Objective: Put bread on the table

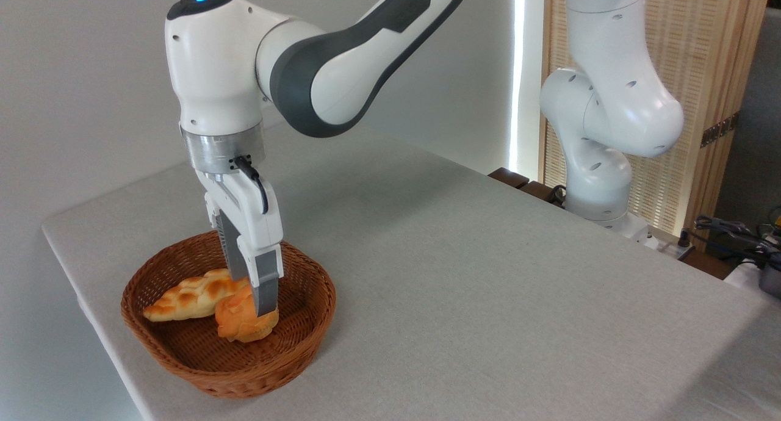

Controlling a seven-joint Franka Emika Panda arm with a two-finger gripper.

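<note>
Gripper (249, 299) is reaching down into wicker basket (183, 348) near the table's (488, 274) front-left corner, its 2 fingers (266, 287) straddling the orange bread (239, 324); firm grasp unclear. Bread is sitting in basket, touching braided loaf (186, 296) beside it.

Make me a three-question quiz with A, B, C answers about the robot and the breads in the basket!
1. Where is the small orange bun?
A. On the grey table
B. Inside the brown wicker basket
C. On the floor

2. How many breads are in the basket?
A. One
B. Two
C. Four

3. What is the white robot gripper doing?
A. Reaching down into the basket at the bun
B. Resting flat on the table
C. Pointing at the ceiling

Answers:
1. B, the bun sits within the basket's rim.
2. B, the bun and a pale braided loaf.
3. A, its fingers are lowered against the bun.
</note>
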